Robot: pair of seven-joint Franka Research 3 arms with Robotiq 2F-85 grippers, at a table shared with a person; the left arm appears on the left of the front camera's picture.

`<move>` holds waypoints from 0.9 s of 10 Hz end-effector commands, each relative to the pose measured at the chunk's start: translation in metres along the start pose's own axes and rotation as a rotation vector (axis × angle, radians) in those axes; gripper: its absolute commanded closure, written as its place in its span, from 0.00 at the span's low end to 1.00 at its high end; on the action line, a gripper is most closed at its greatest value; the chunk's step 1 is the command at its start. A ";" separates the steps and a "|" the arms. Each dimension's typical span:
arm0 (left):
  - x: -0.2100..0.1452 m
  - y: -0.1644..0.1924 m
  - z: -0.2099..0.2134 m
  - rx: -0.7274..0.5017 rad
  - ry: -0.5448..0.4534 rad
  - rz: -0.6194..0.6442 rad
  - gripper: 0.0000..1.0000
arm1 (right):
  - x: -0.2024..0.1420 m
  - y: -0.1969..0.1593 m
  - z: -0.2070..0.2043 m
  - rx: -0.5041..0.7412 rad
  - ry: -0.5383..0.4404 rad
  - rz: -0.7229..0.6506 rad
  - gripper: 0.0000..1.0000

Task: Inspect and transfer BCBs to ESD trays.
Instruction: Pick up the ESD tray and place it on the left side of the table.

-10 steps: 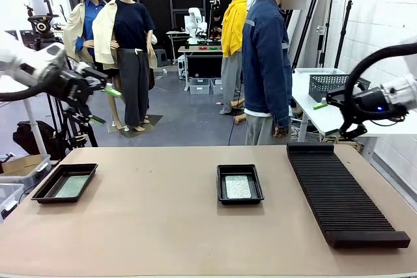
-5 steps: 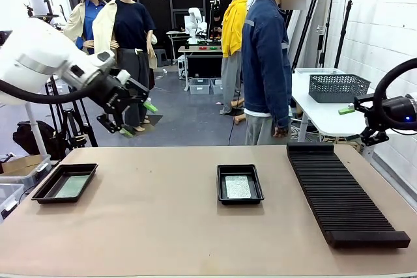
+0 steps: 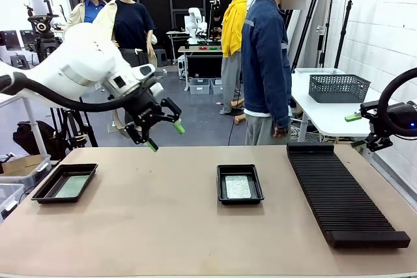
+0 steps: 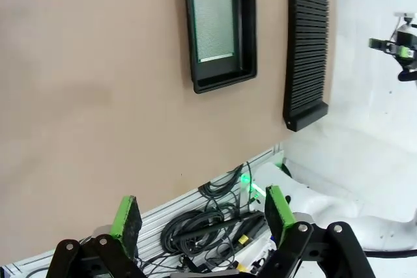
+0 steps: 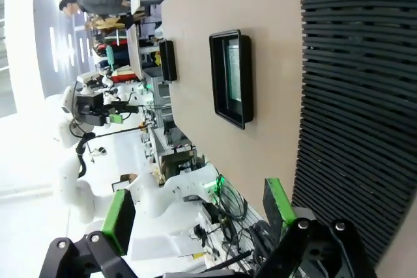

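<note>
Two black trays on the tan table [image 3: 163, 226]. Left tray [image 3: 65, 182] near the table's left edge, with a green board [image 3: 70, 187] lying flat inside. Middle tray [image 3: 240, 183] near the table's middle, with another green board [image 3: 238, 186] flat inside, a little smaller than the tray floor. Long black ribbed rack [image 3: 342, 193] on the right side of the table, well apart from both trays. Left gripper [image 3: 164, 136] up in the air above the far edge of the table, between the two trays, fingers spread wide, nothing held. Middle tray lower down and to the right of it, left tray lower down and to the left, neither one touched. Same open green pads [image 4: 127, 216] in the left wrist view, with the middle tray [image 4: 220, 30] and its board [image 4: 214, 25] far off on the table. Right gripper [image 3: 359, 118] out past the table's right edge, beside the far end of the rack, also wide open and holding nothing, well apart from both trays. Person in a blue jacket [image 3: 266, 63] standing behind the far side of the table.
</note>
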State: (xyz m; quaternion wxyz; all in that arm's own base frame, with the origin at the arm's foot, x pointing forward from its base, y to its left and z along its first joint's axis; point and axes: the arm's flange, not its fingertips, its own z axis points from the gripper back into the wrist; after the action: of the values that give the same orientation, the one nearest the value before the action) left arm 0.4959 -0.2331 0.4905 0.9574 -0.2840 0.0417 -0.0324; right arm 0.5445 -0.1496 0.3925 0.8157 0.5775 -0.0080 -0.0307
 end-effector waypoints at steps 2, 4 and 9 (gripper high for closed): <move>0.012 -0.023 -0.029 0.114 -0.006 0.000 0.00 | 0.021 -0.011 0.006 0.034 0.062 -0.037 0.00; 0.015 -0.033 -0.053 0.170 -0.007 0.003 0.00 | 0.026 -0.018 0.007 0.059 0.081 -0.045 0.00; 0.024 -0.058 -0.110 0.276 0.043 0.016 0.00 | 0.021 -0.026 0.003 0.056 0.085 -0.025 0.00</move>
State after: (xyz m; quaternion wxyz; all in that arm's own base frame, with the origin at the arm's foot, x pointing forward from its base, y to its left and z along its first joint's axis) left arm 0.5029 -0.3319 0.4268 0.9838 -0.1644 0.0571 -0.0420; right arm 0.5675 -0.1635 0.3665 0.7975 0.6021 0.0355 -0.0143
